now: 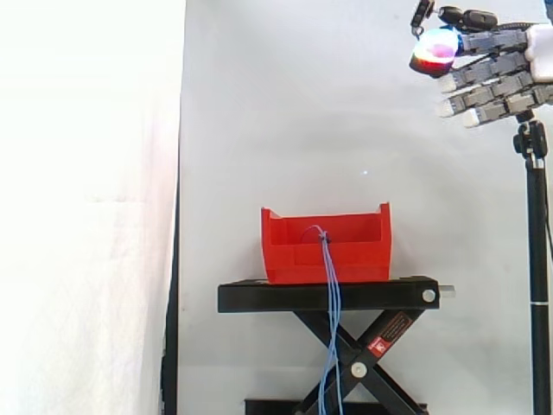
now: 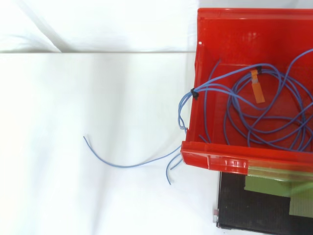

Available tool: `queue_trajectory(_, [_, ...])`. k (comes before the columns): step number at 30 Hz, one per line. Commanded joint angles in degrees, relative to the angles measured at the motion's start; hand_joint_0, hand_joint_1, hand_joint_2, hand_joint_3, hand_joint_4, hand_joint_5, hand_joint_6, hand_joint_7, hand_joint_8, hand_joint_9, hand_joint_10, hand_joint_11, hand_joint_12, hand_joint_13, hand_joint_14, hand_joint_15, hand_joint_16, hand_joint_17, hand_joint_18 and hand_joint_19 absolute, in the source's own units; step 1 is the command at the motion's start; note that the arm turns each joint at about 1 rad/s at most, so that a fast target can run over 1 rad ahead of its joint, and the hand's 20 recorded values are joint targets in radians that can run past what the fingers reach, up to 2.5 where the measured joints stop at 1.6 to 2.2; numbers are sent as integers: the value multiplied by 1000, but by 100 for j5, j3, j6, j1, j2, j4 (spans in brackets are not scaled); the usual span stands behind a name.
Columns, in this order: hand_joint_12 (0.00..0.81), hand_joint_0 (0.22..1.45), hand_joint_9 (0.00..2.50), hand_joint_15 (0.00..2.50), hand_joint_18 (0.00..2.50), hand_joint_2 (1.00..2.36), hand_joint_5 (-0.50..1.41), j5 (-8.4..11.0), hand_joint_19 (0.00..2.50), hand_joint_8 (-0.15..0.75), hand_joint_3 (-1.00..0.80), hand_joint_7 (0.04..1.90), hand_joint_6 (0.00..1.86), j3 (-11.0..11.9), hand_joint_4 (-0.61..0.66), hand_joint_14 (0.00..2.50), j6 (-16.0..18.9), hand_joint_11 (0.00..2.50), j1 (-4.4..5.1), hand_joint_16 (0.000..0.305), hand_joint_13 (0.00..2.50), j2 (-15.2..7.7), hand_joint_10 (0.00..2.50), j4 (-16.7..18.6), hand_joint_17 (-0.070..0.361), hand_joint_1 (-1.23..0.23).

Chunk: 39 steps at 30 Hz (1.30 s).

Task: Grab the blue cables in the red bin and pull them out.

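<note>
While the hand (image 1: 510, 67) hangs well above the red bin (image 1: 294, 259) and off to its right in the side view, its fingers (image 1: 484, 96) are straight, slightly spread and holding nothing, tips pointing level toward the bin's side.

Key relation: the blue cables (image 1: 327, 255) lie down and left of the fingertips, well apart. So I'd expect a long descent plus a traverse toward the bin (my read, not a given).

The bundle has two parts:
- **Inside the bin:** a loose coil lies flat on the bin floor, with an orange tag (image 2: 257, 87) on one loop.
- **At the bin's wall:** strands are gathered by a black tie (image 2: 194, 93) and draped over the rim. Their long axis runs straight down the bin's outer face and past the black stand (image 1: 259, 296) under the bin.

That hanging run is probably on the bin face toward the side camera, but the two views are hard to line up.

Hidden or cut off:
- The bin wall blocks the coil in the side view.
- The top view cuts off the bin's right part and the coil there.
- The lower cable ends run off the bottom of the side view.
- The palm is cut by the side view's right edge.

In the top view, loose strands also trail away from the bin's left wall over a white surface I can't identify.
</note>
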Motion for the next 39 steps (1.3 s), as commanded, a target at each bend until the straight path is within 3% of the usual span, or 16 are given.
queue_trajectory(1, [397, 670, 212, 76, 0, 1000, 352, 1, 224, 276, -1000, 230, 7, 5, 200, 2, 26, 213, 29, 63, 44, 4, 7, -83, 141, -784])
queue_trajectory(30, [395, 680, 199, 75, 0, 1000, 357, 19, 228, 270, -1000, 231, 7, -3, 201, 3, 18, 213, 47, 62, 33, -4, 7, -92, 138, -791])
queue_trajectory(33, [395, 680, 199, 72, 0, 1000, 359, 71, 224, 270, -1000, 230, 7, -3, 205, 2, 18, 212, 55, 61, 33, -4, 7, 5, 138, -791])
queue_trajectory(39, [394, 681, 201, 68, 0, 1000, 367, 379, 227, 270, -1000, 229, 7, -3, 203, 3, 18, 213, 99, 61, 34, -22, 7, 225, 138, -792])
